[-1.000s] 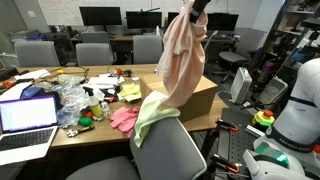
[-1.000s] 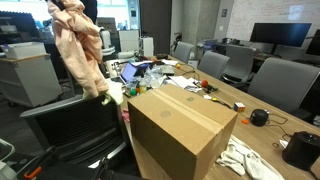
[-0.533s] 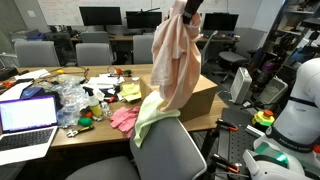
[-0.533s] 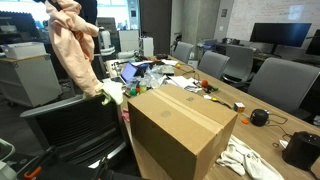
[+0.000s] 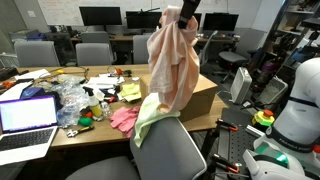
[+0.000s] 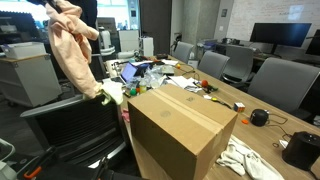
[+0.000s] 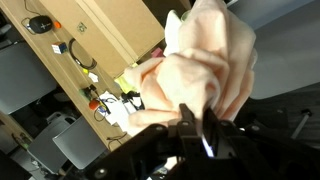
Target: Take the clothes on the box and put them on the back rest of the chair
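My gripper [image 5: 178,14] is starting to open on a pale pink garment [image 5: 174,62] and holds it high in the air; the cloth hangs down over the grey chair's back rest [image 5: 168,150]. In an exterior view the garment [image 6: 73,50] hangs above the chair's back rest [image 6: 75,125]. A yellow-green cloth [image 5: 150,115] lies draped on the top of the back rest. The cardboard box [image 6: 180,125] stands on the table with a bare top. In the wrist view my fingers [image 7: 188,124] are around the bunched pink cloth [image 7: 205,65].
The table [image 5: 100,130] holds a laptop [image 5: 27,117], plastic wrap, a pink cloth [image 5: 123,118] and small clutter. A white cloth [image 6: 245,160] lies by the box. Other office chairs [image 6: 280,82] and monitors [image 5: 100,16] stand around. A white robot body [image 5: 298,105] stands nearby.
My gripper has carried the pink garment sideways, leftwards in both exterior views, away from the box and over the chair. The box and the yellow-green cloth have not moved.
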Controlling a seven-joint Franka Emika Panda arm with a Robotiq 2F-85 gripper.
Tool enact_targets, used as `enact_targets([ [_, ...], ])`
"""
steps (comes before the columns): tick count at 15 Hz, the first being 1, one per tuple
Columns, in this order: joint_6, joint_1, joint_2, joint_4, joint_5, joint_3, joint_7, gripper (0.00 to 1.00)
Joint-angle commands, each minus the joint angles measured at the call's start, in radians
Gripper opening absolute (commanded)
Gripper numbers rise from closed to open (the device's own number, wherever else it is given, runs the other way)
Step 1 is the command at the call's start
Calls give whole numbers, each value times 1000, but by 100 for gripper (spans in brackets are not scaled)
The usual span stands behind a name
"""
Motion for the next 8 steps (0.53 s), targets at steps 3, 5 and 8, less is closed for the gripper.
enact_targets([
  [3,-46,22,28,48,-28,-17,-10,64],
  [5,-49,23,26,46,-26,-23,-11,79],
  [8,-60,23,25,44,-18,-37,-17,99],
])
